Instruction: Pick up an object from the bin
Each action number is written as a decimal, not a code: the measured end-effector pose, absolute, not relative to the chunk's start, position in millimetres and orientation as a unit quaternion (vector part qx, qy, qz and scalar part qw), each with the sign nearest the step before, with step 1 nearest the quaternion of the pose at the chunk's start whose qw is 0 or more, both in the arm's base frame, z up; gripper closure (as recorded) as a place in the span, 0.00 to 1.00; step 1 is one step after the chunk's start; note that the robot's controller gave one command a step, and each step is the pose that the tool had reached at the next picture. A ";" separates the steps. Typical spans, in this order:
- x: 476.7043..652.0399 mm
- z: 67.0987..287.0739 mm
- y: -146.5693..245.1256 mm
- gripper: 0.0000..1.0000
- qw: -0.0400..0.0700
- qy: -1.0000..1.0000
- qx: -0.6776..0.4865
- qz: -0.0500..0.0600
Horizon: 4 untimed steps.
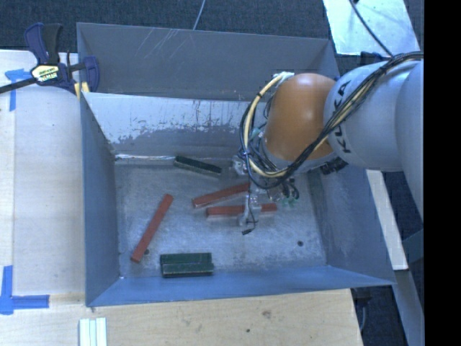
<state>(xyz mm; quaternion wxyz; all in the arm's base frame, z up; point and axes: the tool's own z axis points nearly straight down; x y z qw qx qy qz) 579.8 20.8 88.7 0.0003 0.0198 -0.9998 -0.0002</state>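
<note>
My gripper hangs low over the middle of the bin floor, under the orange wrist cover. It is at the right half of two reddish-brown sticks that lie side by side. The upper stick slants up to the right. The lower one lies nearly level, and its right end shows beyond the gripper. Whether the gripper touches either stick cannot be made out.
A third reddish-brown stick lies slanted at the left of the floor. A dark green block rests by the front wall. A dark green stick lies along the back wall. The arm covers the bin's right side.
</note>
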 end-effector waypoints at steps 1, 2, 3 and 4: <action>576.3 104.6 21.7 0.00 -0.003 -0.999 0.035 0.000; 584.2 72.2 32.1 0.00 -0.001 -0.999 0.051 0.000; 577.6 71.1 32.5 1.00 -0.002 -0.998 0.064 0.000; 577.6 71.1 32.5 1.00 -0.002 -0.998 0.064 0.000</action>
